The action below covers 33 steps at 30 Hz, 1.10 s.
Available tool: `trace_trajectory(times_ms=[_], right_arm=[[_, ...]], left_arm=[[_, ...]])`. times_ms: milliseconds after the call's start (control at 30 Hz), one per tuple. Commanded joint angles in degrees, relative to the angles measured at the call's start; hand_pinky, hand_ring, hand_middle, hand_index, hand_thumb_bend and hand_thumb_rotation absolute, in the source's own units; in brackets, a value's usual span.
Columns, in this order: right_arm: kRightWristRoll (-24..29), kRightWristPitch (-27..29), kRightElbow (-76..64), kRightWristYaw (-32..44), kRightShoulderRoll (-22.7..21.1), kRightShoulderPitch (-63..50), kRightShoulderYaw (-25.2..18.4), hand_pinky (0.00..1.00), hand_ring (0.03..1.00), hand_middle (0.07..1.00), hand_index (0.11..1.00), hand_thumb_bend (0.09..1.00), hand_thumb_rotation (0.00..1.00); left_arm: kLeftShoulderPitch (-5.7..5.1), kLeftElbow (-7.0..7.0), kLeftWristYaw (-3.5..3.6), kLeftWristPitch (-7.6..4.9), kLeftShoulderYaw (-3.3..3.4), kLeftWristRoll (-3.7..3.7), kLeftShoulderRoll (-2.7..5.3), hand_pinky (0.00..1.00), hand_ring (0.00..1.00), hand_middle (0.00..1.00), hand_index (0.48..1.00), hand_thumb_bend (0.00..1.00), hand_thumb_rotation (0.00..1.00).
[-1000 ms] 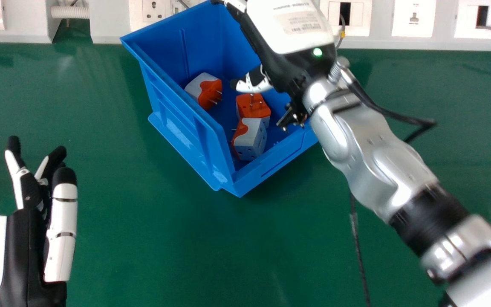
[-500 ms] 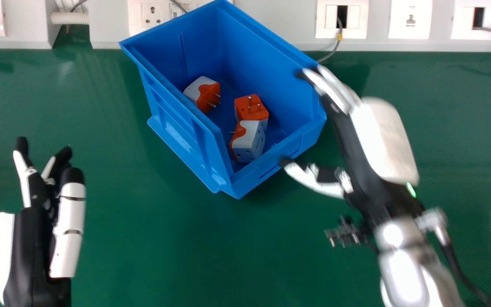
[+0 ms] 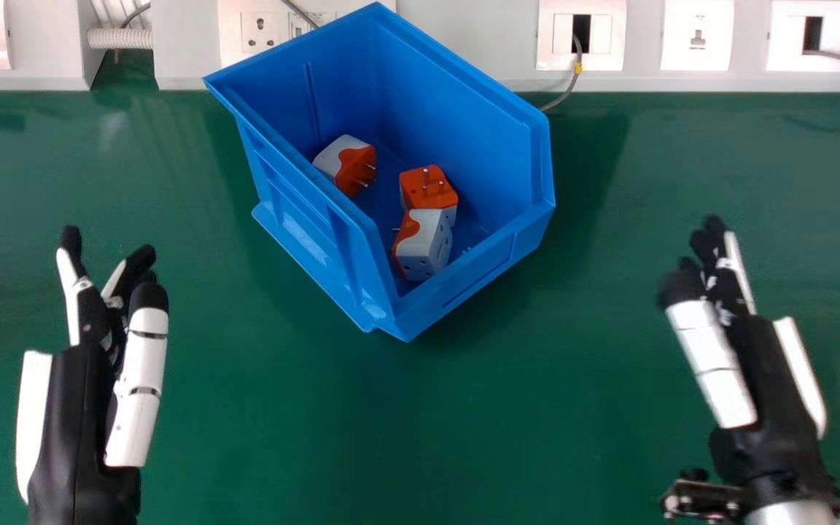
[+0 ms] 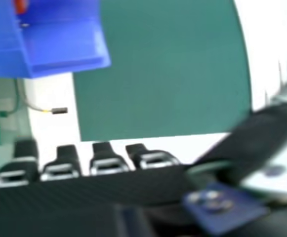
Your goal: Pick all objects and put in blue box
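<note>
While both hands are held apart on either side of the box (image 3: 493, 266), neither touches it or its contents. The left hand (image 3: 74, 408) is open, its fingers extended and its thumb alongside them on the side facing the box; nothing is gripped. The right hand (image 3: 766, 372) is likewise open and without a load, thumb also on the box side. The box sits between the two hands and reaches farther forward than either, resting on the table (image 3: 420, 437). Three plugs are recorded inside it, ahead and to the right of the left hand, and to the left of the right hand. The first plug (image 3: 347, 164), white and orange, is the one closest to the left hand, with its pins towards the right hand's side. The second plug (image 3: 429, 191) has its orange face and pins upward. The third plug (image 3: 424, 244) lies just beside the second, on the robot's side of it, its orange part towards the left hand; contact between these two cannot be confirmed. Beyond both hands, the wall panel (image 3: 464, 44) carries sockets (image 3: 261, 30) and a cable (image 3: 569, 86).
</note>
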<state>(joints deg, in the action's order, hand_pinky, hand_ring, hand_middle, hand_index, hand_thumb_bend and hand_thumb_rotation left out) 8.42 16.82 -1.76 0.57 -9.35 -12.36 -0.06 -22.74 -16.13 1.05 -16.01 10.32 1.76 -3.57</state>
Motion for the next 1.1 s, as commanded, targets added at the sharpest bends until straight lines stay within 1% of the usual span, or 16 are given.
trace_trajectory(times_ms=[0,33,67,167,267,333,367,433,467,500,567,633,800,900,1033,1067], right_arm=[[0.94,2.31,0.71,0.87,1.05,0.97,-1.69,1.00,1.000,1.000,1.000,0.515,1.00],[1.15,2.69,1.21,1.21,1.47,1.10,-2.17,1.00,1.000,1.000,1.000,0.513,1.00],[1.38,3.08,1.70,1.58,1.92,1.20,-2.62,1.00,1.000,1.000,1.000,0.512,1.00],[0.19,3.70,2.82,1.71,3.03,1.42,-3.41,1.00,1.000,1.000,1.000,0.549,1.00],[-0.98,4.25,3.64,1.25,4.08,1.55,-3.57,1.00,1.000,1.000,1.000,0.549,1.00],[-1.12,4.70,4.22,1.18,4.78,1.53,-3.73,1.00,1.000,1.000,1.000,0.544,1.00],[-1.32,5.11,4.55,1.18,5.13,1.47,-3.80,1.00,1.000,1.000,1.000,0.544,1.00],[-1.51,6.08,5.27,1.39,5.76,1.26,-3.96,1.00,1.000,1.000,1.000,0.538,1.00],[-1.49,6.55,5.64,1.55,5.97,1.10,-4.05,1.00,1.000,1.000,1.000,0.534,1.00],[-1.66,6.88,5.86,1.62,6.11,0.87,-4.14,1.00,1.000,1.000,1.000,0.533,1.00],[-2.26,7.27,6.16,1.65,6.24,0.36,-4.28,1.00,1.000,1.000,1.000,0.540,1.00],[-2.49,7.50,6.45,1.66,6.56,0.01,-4.42,1.00,1.000,1.000,1.000,0.538,1.00],[-3.18,7.84,7.40,1.76,6.87,-0.29,-4.41,1.00,1.000,1.000,1.000,0.544,1.00],[-3.06,8.56,8.46,1.84,7.09,0.30,-4.49,1.00,1.000,1.000,1.000,0.553,1.00],[-3.07,8.15,8.29,1.99,7.09,0.59,-4.53,1.00,1.000,1.000,1.000,0.552,1.00],[-3.47,8.12,8.33,1.81,6.95,0.79,-4.59,1.00,1.000,1.000,1.000,0.554,1.00]], left_arm=[[0.95,0.42,0.21,-1.86,0.85,-0.29,-1.28,0.98,0.99,0.99,0.969,0.39,1.00],[1.16,0.66,0.25,-2.01,1.00,-0.22,-1.51,0.99,1.00,0.99,0.978,0.41,1.00],[1.39,1.04,0.47,-2.40,1.15,-0.46,-1.77,0.99,1.00,1.00,0.988,0.43,1.00],[2.42,2.69,1.23,-4.11,1.66,-1.87,-2.51,1.00,1.00,1.00,1.000,0.43,1.00],[3.70,4.69,1.94,-6.29,2.32,-3.31,-2.95,1.00,1.00,1.00,1.000,0.41,1.00],[4.18,5.08,1.86,-6.67,2.71,-3.44,-2.98,1.00,1.00,1.00,1.000,0.42,1.00],[4.29,5.06,1.73,-6.58,2.93,-3.38,-3.01,1.00,1.00,1.00,1.000,0.42,1.00],[4.43,4.94,1.05,-6.52,3.43,-2.51,-3.04,1.00,1.00,1.00,1.000,0.44,1.00],[4.42,4.68,0.48,-6.22,3.63,-1.84,-2.94,1.00,1.00,1.00,1.000,0.46,1.00],[4.32,4.21,-0.26,-5.67,3.78,-0.85,-2.81,1.00,1.00,1.00,1.000,0.48,1.00],[4.07,3.20,-1.24,-4.59,3.89,0.46,-2.60,1.00,1.00,1.00,1.000,0.51,1.00],[3.85,2.46,-1.74,-3.89,3.85,1.16,-2.51,1.00,1.00,1.00,1.000,0.52,1.00],[3.28,1.75,-2.50,-3.23,3.54,1.99,-2.14,1.00,1.00,1.00,1.000,0.52,1.00],[2.87,1.35,-2.99,-2.69,3.30,2.33,-1.55,1.00,1.00,1.00,1.000,0.53,0.99],[2.56,1.44,-3.01,-2.55,3.07,1.41,-0.92,1.00,1.00,1.00,1.000,0.54,0.97],[2.60,1.62,-3.09,-2.65,3.02,1.37,-0.80,1.00,1.00,1.00,1.000,0.54,0.97]])
